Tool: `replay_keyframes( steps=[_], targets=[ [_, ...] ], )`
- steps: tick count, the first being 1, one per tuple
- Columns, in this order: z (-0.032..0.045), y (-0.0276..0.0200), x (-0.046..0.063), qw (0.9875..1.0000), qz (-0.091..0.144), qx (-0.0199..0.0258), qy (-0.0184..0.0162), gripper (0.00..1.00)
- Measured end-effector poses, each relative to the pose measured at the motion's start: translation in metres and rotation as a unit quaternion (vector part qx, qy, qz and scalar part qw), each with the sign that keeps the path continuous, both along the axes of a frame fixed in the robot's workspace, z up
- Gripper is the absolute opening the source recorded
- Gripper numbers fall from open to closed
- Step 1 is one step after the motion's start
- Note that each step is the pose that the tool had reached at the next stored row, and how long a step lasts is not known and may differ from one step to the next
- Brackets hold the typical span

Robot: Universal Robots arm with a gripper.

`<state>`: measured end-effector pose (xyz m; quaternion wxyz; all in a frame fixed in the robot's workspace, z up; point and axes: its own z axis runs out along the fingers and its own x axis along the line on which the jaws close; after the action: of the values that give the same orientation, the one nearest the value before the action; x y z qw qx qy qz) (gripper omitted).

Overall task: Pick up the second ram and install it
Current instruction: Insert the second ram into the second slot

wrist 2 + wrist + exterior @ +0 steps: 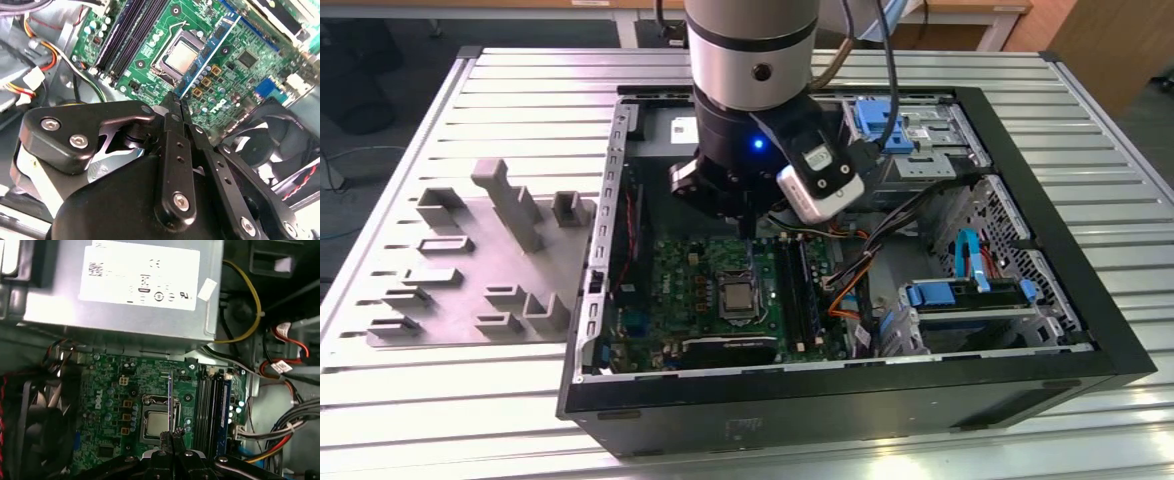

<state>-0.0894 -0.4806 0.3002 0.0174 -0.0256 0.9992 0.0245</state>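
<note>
My gripper [177, 102] is shut on the second ram [207, 55], a thin dark stick with a blue patch, seen edge-on in the first wrist view and with its blue face showing in the second. Held near its middle, the ram [171, 397] hangs above the green motherboard [110, 390], over the CPU socket [155, 422]. The black memory slots [207, 405] lie beside it, a little apart, and another stick [226, 407] stands in the outermost slot. In the exterior view the gripper [747, 228] reaches down into the open computer case [854, 380] under the arm's wrist.
A grey power supply [125, 285] sits past the board's far edge. There is a black fan [270, 135] on one side, and coloured cables [280, 365] and blue drive cages [961, 295] on the other. Grey fixture blocks [480, 250] stand on the table at the exterior view's left.
</note>
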Motion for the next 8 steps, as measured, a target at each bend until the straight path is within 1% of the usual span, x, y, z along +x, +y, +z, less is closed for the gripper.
replay_keyframes(
  steps=[3, 4, 8],
  targets=[
    [-0.0007, 0.0, 0.0, 0.9996, -0.027, 0.0, 0.0, 0.13],
    [-0.0007, 0.0, 0.0, 0.9995, -0.031, -0.0001, 0.0001, 0.13],
    [-0.0007, 0.0, 0.0, 0.9995, -0.031, 0.0, 0.0, 0.13]
  ],
)
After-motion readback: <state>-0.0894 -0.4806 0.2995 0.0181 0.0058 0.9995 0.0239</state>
